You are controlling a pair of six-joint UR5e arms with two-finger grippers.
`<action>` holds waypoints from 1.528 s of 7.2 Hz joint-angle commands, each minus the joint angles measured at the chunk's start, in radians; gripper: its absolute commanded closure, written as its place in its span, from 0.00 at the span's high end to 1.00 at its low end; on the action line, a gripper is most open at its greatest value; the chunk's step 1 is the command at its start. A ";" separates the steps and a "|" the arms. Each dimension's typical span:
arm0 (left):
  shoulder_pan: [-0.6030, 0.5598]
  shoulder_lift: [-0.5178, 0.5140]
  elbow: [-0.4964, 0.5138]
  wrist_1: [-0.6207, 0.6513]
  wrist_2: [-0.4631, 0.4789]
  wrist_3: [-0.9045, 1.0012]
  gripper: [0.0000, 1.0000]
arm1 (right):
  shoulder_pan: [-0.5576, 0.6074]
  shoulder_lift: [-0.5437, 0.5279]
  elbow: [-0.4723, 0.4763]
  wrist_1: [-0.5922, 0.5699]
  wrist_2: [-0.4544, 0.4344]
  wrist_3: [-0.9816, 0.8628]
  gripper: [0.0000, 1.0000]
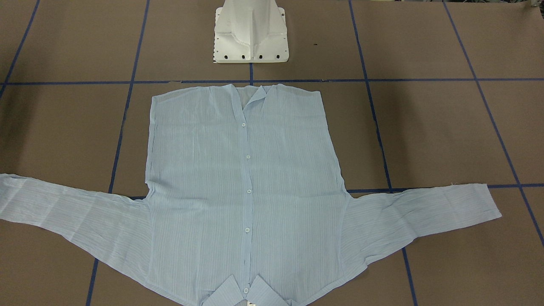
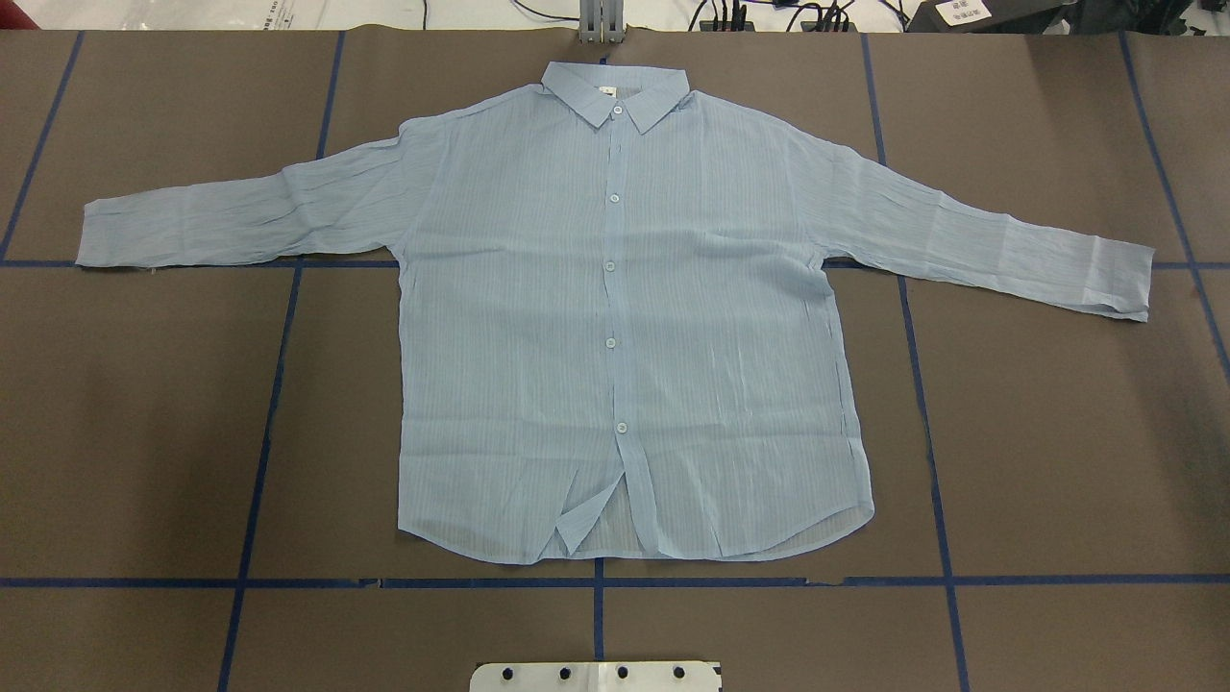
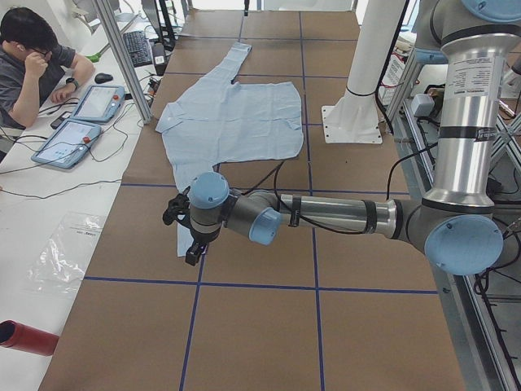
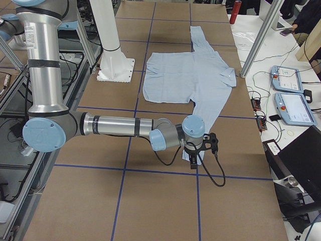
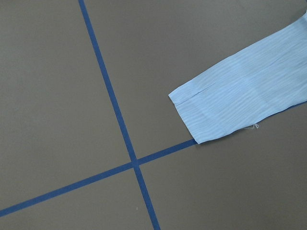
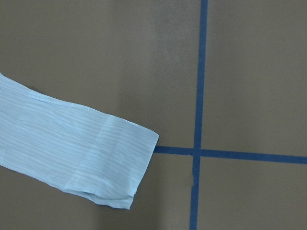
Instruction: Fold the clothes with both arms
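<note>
The shirt lies flat in the middle of the brown table. Its front faces up, it is buttoned, and both sleeves are spread wide. You can see no fold in it yet, so I think all the folding is left to do. Your left gripper hangs above the left sleeve end. Your right gripper hangs above the right sleeve end. Both claws are open.
</note>
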 commanded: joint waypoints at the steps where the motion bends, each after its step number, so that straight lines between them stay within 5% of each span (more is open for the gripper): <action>1: 0.001 0.007 0.049 -0.088 0.001 -0.019 1.00 | -0.096 0.006 -0.093 0.192 -0.025 0.072 1.00; 4: 0.001 0.007 0.046 -0.088 0.001 -0.021 1.00 | -0.162 0.006 -0.192 0.384 -0.063 0.134 1.00; 8: 0.001 0.005 0.042 -0.088 0.001 -0.022 1.00 | -0.240 0.055 -0.255 0.387 -0.091 0.176 0.95; 11: 0.001 0.004 0.039 -0.090 0.000 -0.021 1.00 | -0.240 0.056 -0.255 0.381 -0.086 0.176 0.56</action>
